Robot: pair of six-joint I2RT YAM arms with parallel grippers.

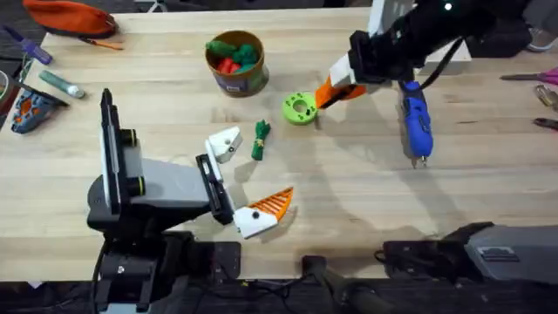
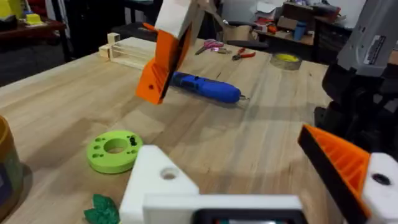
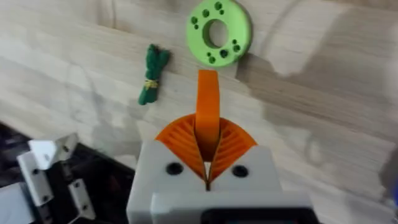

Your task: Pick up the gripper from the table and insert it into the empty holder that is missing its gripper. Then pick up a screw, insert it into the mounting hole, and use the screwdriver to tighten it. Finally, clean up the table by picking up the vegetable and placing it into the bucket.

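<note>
wooden table (image 1: 366,192); right tool (image 3: 208,140) apparently pinches gripper (image 3: 208,99).

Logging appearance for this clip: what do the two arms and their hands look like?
Both arms are black and grey. The left hand has white angular finger mounts: one carries an orange ribbed pad, the other holder is bare white with a round mounting hole. The right hand has white mounts with dark screw holes and two orange ribbed pads. A black cable runs along the right arm.

Pale matt wood-grain table (image 1: 349,187)
</note>
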